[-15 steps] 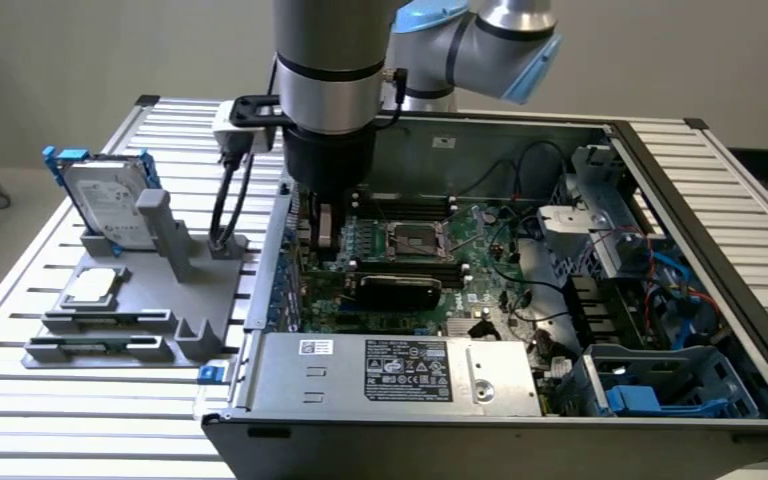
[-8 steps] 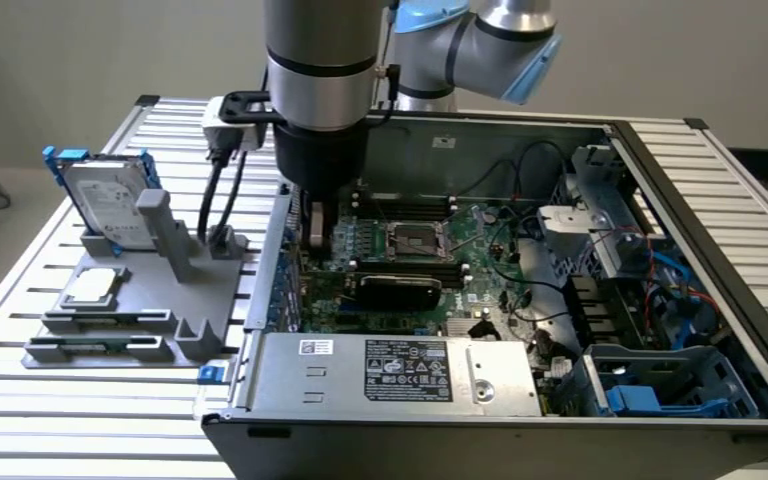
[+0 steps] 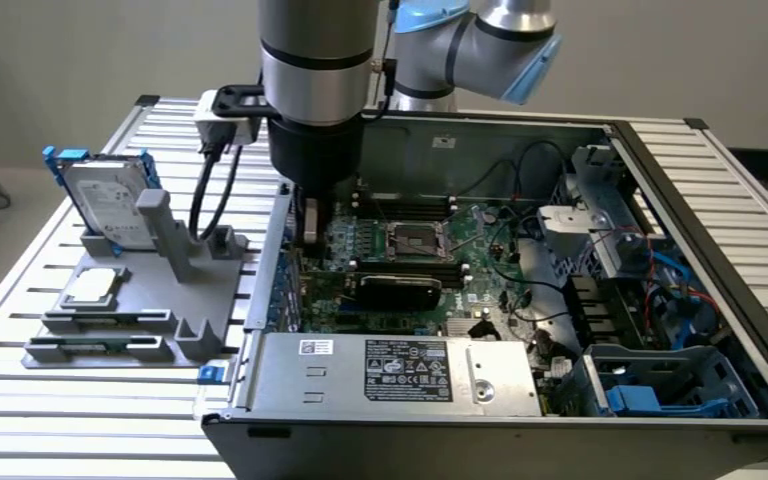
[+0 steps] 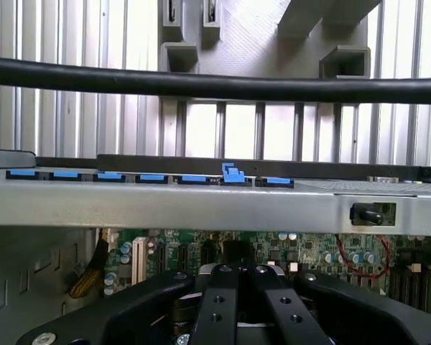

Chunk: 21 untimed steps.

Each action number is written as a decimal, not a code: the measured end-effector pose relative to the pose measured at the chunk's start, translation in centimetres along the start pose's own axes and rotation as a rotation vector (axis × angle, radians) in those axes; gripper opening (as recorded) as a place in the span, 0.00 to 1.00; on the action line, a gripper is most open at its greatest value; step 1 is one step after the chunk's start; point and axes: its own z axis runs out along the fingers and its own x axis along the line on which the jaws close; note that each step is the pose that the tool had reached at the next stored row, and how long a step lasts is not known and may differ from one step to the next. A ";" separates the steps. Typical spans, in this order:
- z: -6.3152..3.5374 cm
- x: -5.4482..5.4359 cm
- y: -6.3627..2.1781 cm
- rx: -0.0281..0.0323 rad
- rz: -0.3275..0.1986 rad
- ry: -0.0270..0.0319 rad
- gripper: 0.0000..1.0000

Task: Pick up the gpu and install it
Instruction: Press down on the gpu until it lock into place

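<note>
While the black claw (image 3: 309, 235) hangs with fingers pressed together — nothing visibly held — the black-covered rectangular gpu card (image 3: 399, 290) sits toward its four o'clock in the exterior view, long axis nine-to-three.

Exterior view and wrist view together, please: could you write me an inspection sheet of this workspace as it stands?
Surface: slatted aluminium table carrying an open grey metal computer case.
Job's things: gpu, black rounded cover, on the green motherboard beside the gripper; not gripped.
Clutter: grey plastic stand holding a silver hard drive in a blue frame and a small square silver processor chip.
Grippers: black gripper shut, low inside the case.
Cables: black cable looping from the wrist; blue and black wiring in the case.
Surroundings: plain wall.
</note>
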 end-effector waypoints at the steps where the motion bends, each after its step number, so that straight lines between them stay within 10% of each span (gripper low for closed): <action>1: -0.02 0.0 0.01 -0.0035 0.000 -0.0001 0.11; 11: -0.22 0.1 0.06 -0.0475 0.002 0.0042 0.11; 21: -0.45 0.1 -0.09 -0.0556 0.003 0.0173 0.11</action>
